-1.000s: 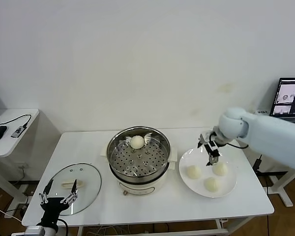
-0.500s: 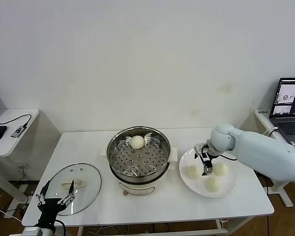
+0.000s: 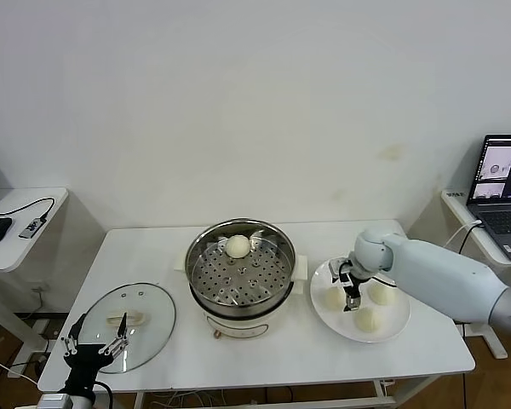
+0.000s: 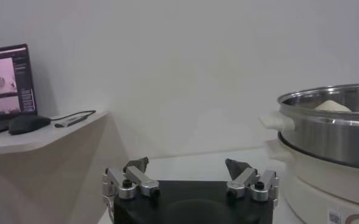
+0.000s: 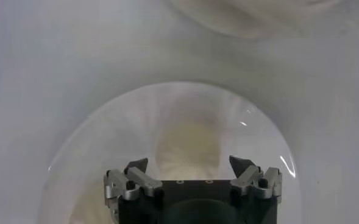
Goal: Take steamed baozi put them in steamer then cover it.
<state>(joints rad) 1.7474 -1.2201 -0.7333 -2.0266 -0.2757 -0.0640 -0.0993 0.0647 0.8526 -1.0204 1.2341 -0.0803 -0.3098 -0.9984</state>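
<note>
Though visible, steamer (image 4: 325, 131) label (image 4: 334, 217) unreadable.

Your left gripper (image 4: 188, 171) hovers well above the table with its two dark fingertips (image 4: 237, 165) spread wide apart and nothing between them. Beside it you see the steamer (image 4: 328, 125), shiny steel on a white base with a white side handle, and one baozi (image 4: 333, 105) peeking above its rim. A side table (image 4: 39, 134) carries a mouse (image 4: 25, 123) and a screen (image 4: 7, 79).

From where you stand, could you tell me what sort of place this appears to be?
Probably a lab or test room staged as a kitchen task: a plain white table against a bare wall, an electric steamer with baozi, and a laptop on a side desk.
</note>
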